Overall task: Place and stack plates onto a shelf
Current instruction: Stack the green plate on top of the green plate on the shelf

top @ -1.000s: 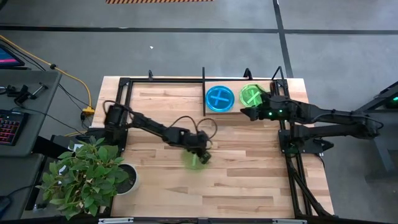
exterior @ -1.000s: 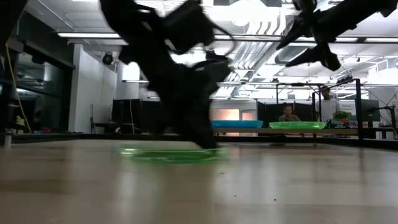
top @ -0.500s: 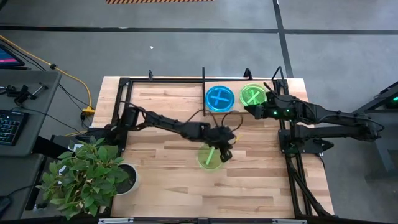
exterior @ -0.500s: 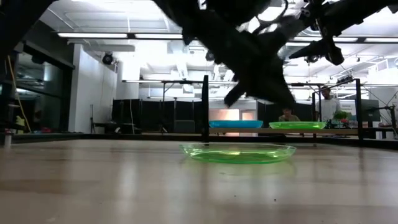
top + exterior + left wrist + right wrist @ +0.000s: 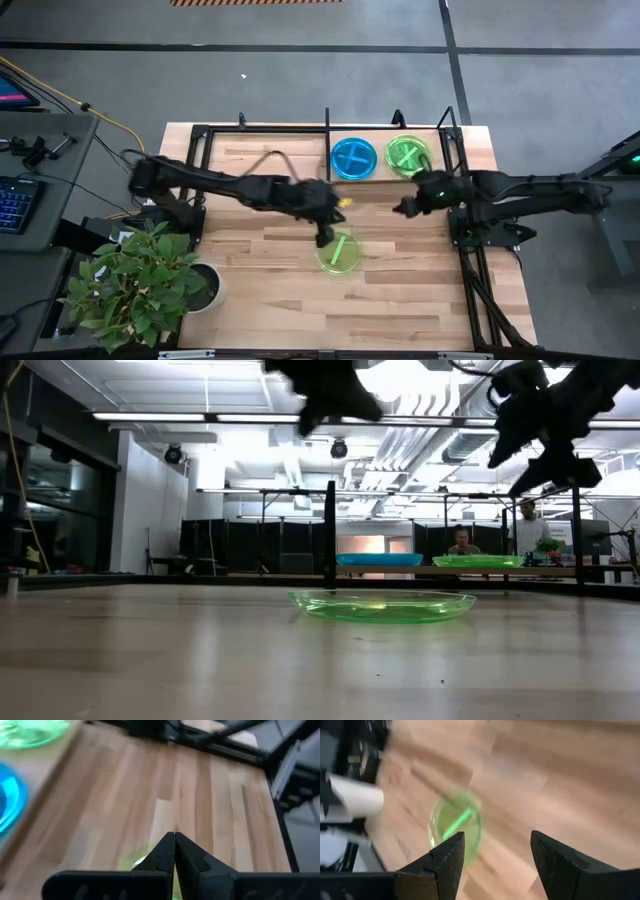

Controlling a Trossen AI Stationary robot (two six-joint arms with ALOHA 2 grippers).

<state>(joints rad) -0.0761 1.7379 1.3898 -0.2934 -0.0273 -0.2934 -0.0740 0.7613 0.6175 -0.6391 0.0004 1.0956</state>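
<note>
A lime-green plate (image 5: 340, 252) with a lighter stripe lies flat on the wooden table, nearest in the low view (image 5: 382, 605). My left gripper (image 5: 323, 236) is shut and hangs above the plate's left rim, raised clear of it (image 5: 328, 388); its wrist view shows the shut fingertips (image 5: 174, 840) over the plate (image 5: 141, 862). My right gripper (image 5: 403, 208) is open, in the air to the plate's right and farther back (image 5: 540, 432), and sees the plate ahead (image 5: 456, 822). On the shelf (image 5: 328, 128) at the far edge rest a cyan-blue plate (image 5: 353, 158) and a green plate (image 5: 406, 154).
A potted plant (image 5: 145, 285) stands at the table's near left corner. Black frame rods (image 5: 463, 230) run along the table's right side. Beyond the table, people (image 5: 462, 542) show in the room. Bare wood lies near and left of the lone plate.
The green plate slid toward the table's right with my left gripper, then stayed put. My left gripper has since risen and drawn back toward the left. My right gripper left the shelf's green plate and moved toward the near edge, coming closer to the lone plate.
</note>
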